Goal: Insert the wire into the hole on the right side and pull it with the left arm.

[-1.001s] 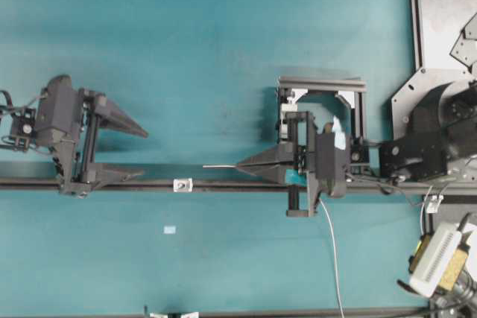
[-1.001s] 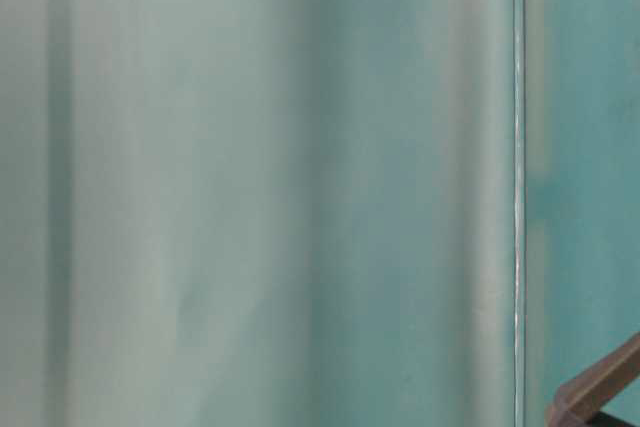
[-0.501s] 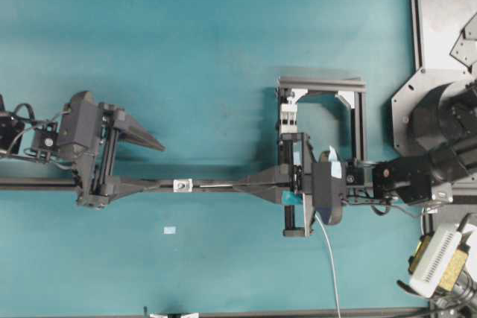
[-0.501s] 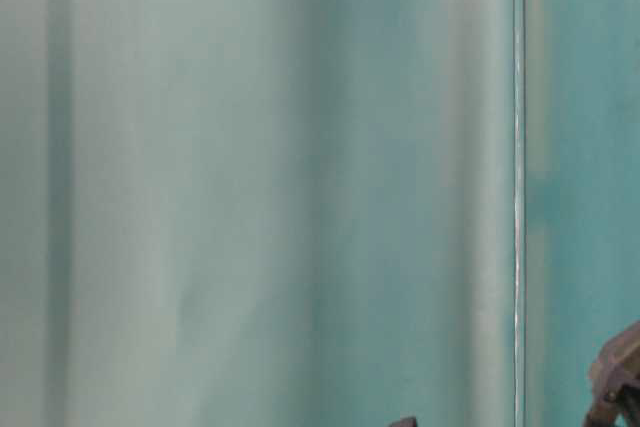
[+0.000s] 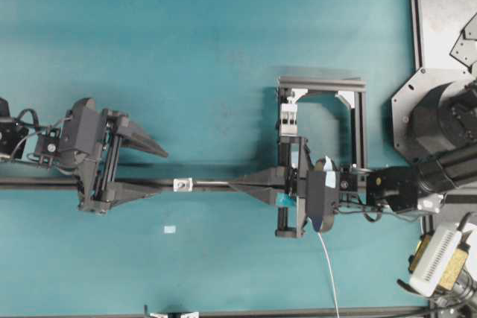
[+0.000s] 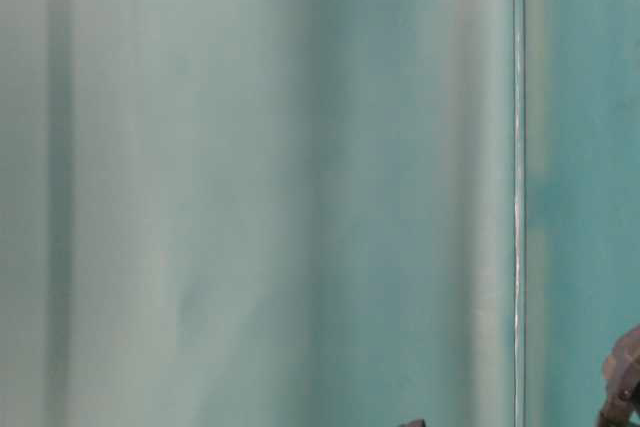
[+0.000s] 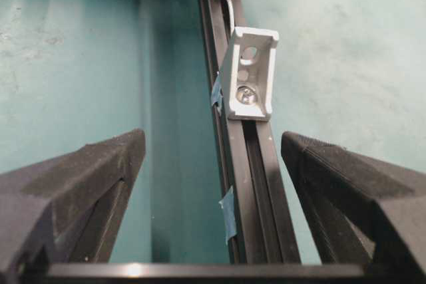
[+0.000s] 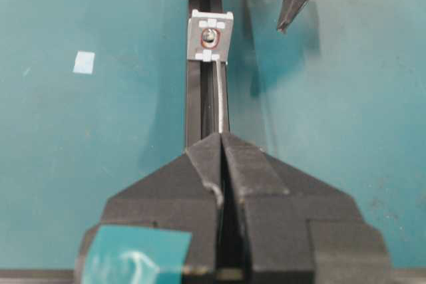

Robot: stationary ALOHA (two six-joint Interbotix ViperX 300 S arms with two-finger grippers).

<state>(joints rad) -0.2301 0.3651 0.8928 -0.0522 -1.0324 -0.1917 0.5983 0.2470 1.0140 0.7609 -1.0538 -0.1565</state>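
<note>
Both end effectors [image 5: 149, 167] [image 5: 237, 182] flanking bracket [image 5: 182, 185].

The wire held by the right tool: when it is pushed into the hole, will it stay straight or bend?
The wire probably stays straight: its short free end runs unsagging from the shut right tool to the bracket. Being very thin, it may buckle if misaligned with the hole.

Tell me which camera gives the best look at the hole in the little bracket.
The left wrist view: the hole faces that camera, large and sharp. The right wrist view shows the bracket from the wire side, smaller. Overhead it is a tiny white square. The table-level view shows none of it.
</note>
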